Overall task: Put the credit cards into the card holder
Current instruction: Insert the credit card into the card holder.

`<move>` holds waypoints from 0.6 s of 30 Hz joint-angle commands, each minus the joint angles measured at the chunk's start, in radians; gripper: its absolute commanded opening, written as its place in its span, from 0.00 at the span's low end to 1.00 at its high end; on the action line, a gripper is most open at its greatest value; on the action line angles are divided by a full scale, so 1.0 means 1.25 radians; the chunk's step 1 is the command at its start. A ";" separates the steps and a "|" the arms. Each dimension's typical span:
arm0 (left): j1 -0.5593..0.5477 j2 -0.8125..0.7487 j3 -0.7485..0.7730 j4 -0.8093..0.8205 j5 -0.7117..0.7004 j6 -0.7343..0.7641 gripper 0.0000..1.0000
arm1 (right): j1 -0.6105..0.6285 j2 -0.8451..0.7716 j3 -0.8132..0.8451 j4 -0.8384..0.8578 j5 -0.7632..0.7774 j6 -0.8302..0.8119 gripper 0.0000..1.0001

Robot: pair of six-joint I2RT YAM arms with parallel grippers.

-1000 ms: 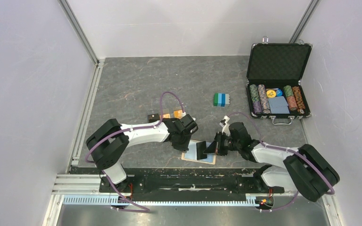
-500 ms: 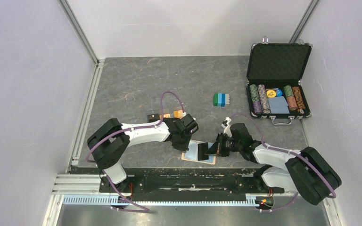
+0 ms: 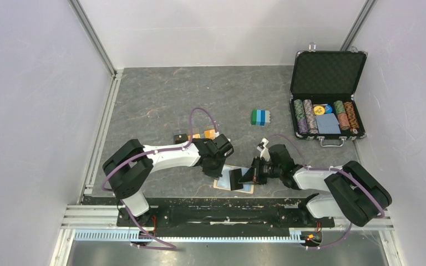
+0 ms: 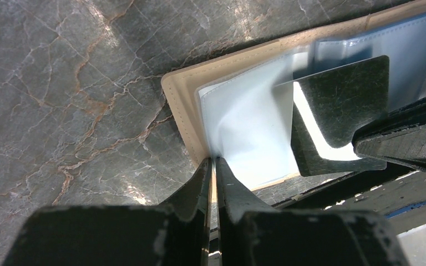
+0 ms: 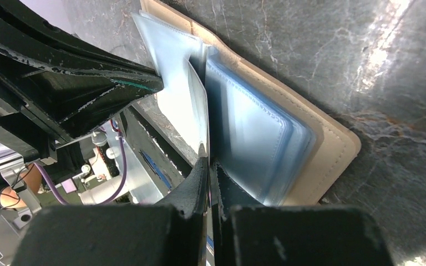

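You're mid-insert, by my read. The card holder (image 4: 180, 105) lies open and flat on the table (image 4: 61, 83), blue lining up, close to the arm bases.

Your left pincer (image 4: 213, 166) is clamped on the holder's edge, clear sleeve incl., pinning it down. Your right pincer (image 5: 208, 166) is clamped on the black card (image 4: 341, 97), which hangs tilted over the holder's inner pockets. Can't tell if its leading corner is in a slot yet.

The two orange cards (image 3: 209, 134) lie on the table beyond the holder, by the left wrist, so no card looks stowed yet.

Next move needs:
- card edge lined up square w/ a pocket mouth
- a shallow slide in
- a firm left grip so the holder doesn't skid

No brand, label or text is readable on card or holder.
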 commanded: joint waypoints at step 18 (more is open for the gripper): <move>-0.006 0.025 0.001 -0.046 -0.054 -0.048 0.14 | -0.001 0.059 -0.021 0.141 0.120 0.047 0.00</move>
